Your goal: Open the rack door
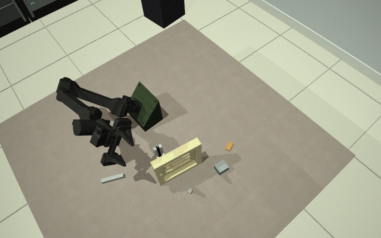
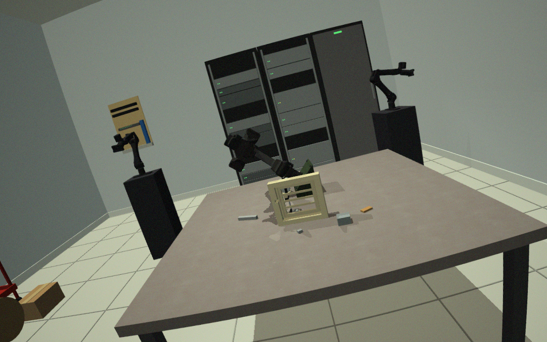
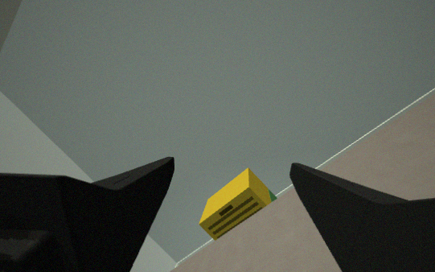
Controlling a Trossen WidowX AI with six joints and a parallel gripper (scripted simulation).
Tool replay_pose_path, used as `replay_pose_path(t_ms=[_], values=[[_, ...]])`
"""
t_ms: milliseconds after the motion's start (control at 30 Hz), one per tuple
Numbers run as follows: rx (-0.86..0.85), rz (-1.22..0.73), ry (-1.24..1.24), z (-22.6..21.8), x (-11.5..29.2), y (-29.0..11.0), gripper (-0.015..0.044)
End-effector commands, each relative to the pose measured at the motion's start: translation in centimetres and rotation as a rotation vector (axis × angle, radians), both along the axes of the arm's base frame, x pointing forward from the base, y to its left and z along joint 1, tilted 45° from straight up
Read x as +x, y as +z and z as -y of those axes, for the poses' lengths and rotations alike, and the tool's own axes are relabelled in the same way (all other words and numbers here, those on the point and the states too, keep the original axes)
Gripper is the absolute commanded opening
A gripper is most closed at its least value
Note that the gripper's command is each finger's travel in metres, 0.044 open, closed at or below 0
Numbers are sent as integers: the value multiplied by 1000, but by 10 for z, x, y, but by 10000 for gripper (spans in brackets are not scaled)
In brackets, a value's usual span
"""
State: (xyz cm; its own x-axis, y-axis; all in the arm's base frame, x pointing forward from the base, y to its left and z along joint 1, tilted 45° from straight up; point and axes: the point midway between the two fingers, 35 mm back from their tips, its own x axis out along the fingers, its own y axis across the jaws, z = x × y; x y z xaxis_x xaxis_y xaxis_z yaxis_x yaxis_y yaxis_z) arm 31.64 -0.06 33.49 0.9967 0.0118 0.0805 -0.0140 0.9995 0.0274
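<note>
The cream rack frame [image 1: 175, 152] [image 2: 323, 195] stands upright on the table [image 1: 245, 97] [image 2: 330, 259]. Thin slats show through its opening. The door appears to lie in or near the frame plane; its exact angle is hard to tell. A grey and black handle [image 1: 158, 150] stands out on the arm's side, near the frame's left end in the top view; its turn is unclear. My gripper [image 1: 129, 155] [image 3: 232, 166] is open and empty, left of the handle in the top view and apart from it. The wrist view shows neither handle nor door.
The arm's base is on a green slanted block [image 1: 149, 103] behind the frame. A pale bar [image 1: 112, 178] [image 2: 247, 217] lies left of the frame. A grey block [image 1: 221, 167] [image 2: 343, 219], an orange block [image 1: 229, 146] [image 2: 366, 209] and a small cube [image 1: 189, 191] [image 2: 299, 230] lie around it.
</note>
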Motion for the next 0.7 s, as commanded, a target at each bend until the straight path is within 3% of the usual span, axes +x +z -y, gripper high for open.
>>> replay_pose_path(t_ms=[0,133,667], values=[[3,-6,-1,0,1,-1,374],[53,-122,-22,-1,13,-19,286],[171,-649,-202,-11,37,-106,286]])
